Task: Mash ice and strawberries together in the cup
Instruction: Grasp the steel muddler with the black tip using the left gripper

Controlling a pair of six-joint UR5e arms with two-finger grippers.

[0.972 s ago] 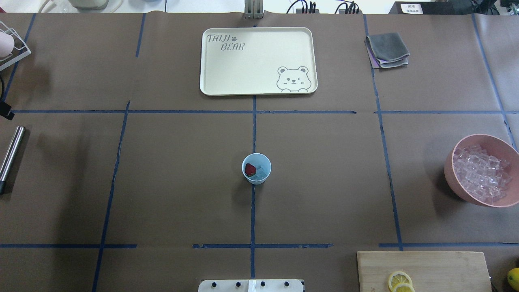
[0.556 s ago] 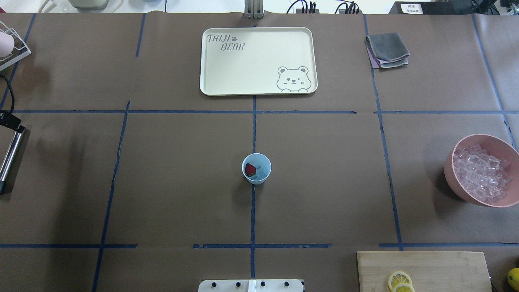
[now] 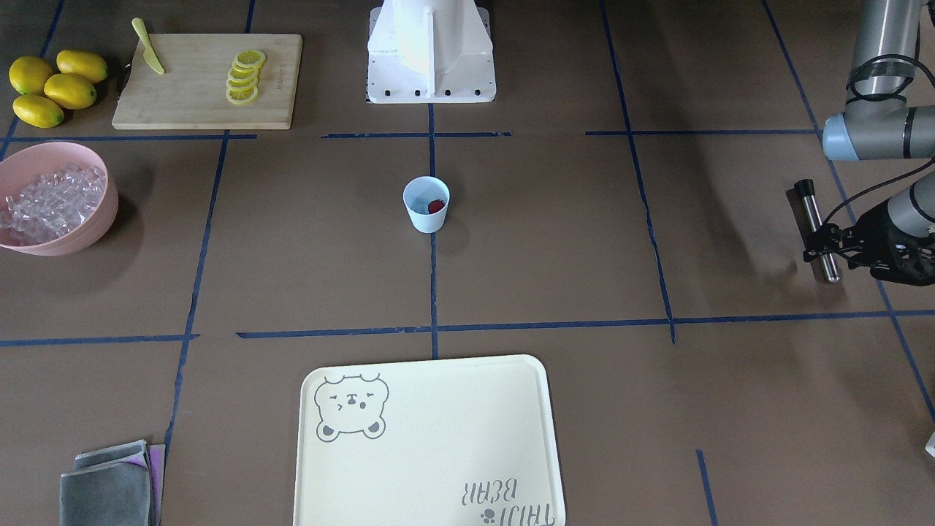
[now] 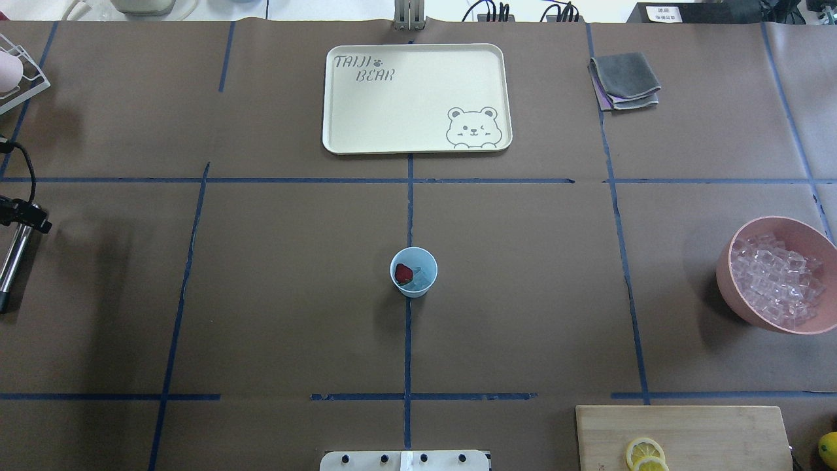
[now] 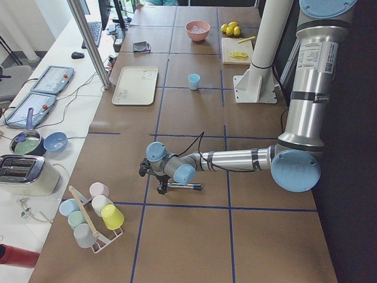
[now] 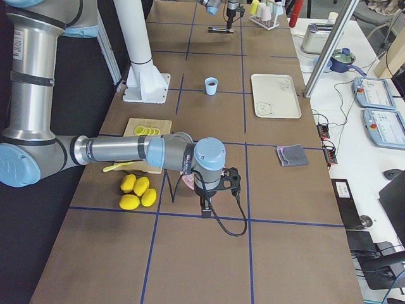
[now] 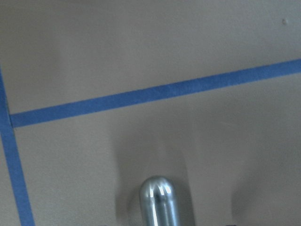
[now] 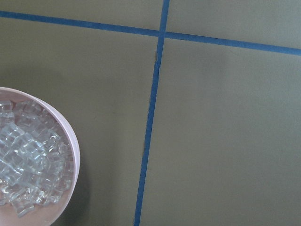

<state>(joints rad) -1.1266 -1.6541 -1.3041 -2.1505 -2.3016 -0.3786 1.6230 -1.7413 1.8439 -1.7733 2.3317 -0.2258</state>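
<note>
The light blue cup [image 4: 413,271] stands upright at the table's centre and also shows in the front view [image 3: 426,204]. In it lie one red strawberry [image 4: 403,273] and some clear ice [image 4: 424,279]. A metal muddler [image 4: 13,261] lies flat at the far left edge. My left gripper [image 3: 823,245] is low over the muddler's [image 3: 813,215] far half, fingers on either side of it, open. The left wrist view shows the muddler's rounded end [image 7: 159,200]. My right gripper [image 6: 205,208] hangs near the pink bowl; it is open.
A pink bowl [image 4: 731,296] full of ice cubes sits at the right edge. A cream bear tray [image 4: 405,98] and folded grey cloths [image 4: 624,80] lie at the back. A cutting board [image 4: 706,428] with lemon slices [image 4: 644,453], whole lemons [image 3: 51,88] and a cup rack [image 5: 91,215] border the table.
My left gripper has come in from the left edge and moved down along the muddler, and now straddles it. The cup and its contents have not moved.
</note>
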